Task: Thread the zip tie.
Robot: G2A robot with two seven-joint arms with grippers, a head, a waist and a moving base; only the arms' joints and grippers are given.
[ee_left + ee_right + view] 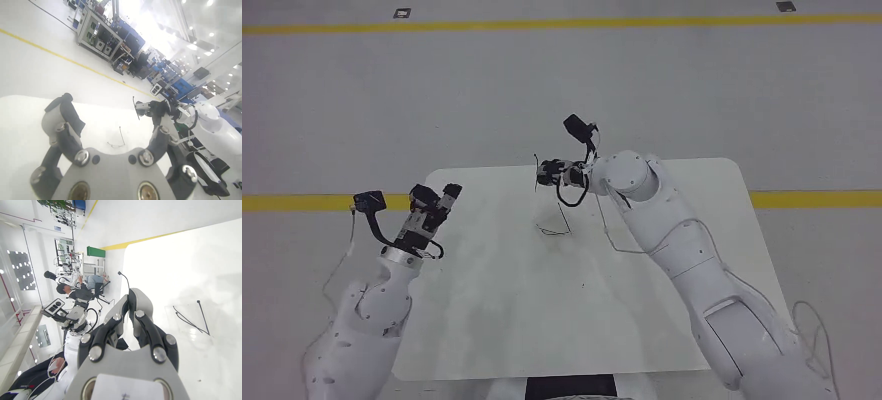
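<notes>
My right gripper (130, 295) is shut on a thin black zip tie (125, 278), whose head end sticks out past the fingertips. In the top view this gripper (548, 172) hovers over the far middle of the white table (642, 300), holding the tie (537, 170) upright. The left wrist view shows the same held tie (136, 108) across the table. Two more black zip ties (203, 317) lie crossed on the table below it, also seen in the top view (554, 228). My left gripper (439, 192) is open and empty at the table's left edge, its fingers (66, 108) spread wide.
The loose ties (121, 136) seem to lie on a clear plastic sheet (170, 313). The floor around the table carries a yellow line (802, 198). The near half of the table is bare.
</notes>
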